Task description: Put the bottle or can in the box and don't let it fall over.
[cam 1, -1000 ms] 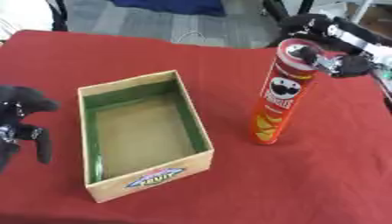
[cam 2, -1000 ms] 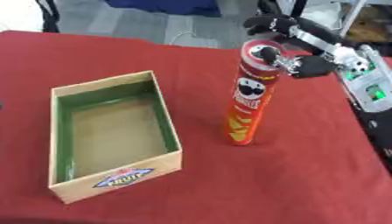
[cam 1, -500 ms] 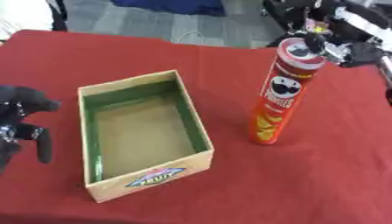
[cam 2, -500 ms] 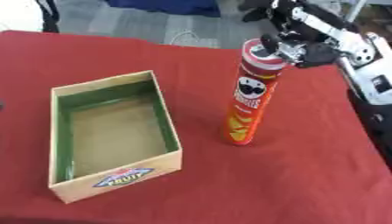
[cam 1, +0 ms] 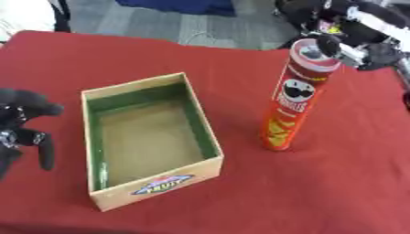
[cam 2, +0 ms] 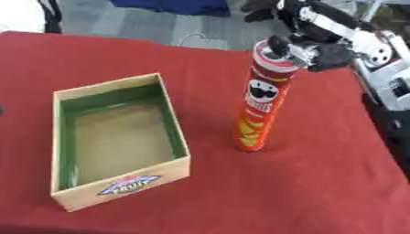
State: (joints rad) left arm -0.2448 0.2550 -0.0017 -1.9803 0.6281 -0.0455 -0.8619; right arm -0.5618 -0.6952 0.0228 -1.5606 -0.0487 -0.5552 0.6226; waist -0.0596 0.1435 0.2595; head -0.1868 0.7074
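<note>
Can (cam 1: 294, 98) upright beside open box (cam 1: 148, 137)

My right hand (cam 2: 316, 45) black-fingered with pale silver-white segments along the knuckles, white and grey casing with a round dark joint on the forearm behind it, my left hand (cam 1: 20, 125) black with silver metal joints, rounded fingers
</note>
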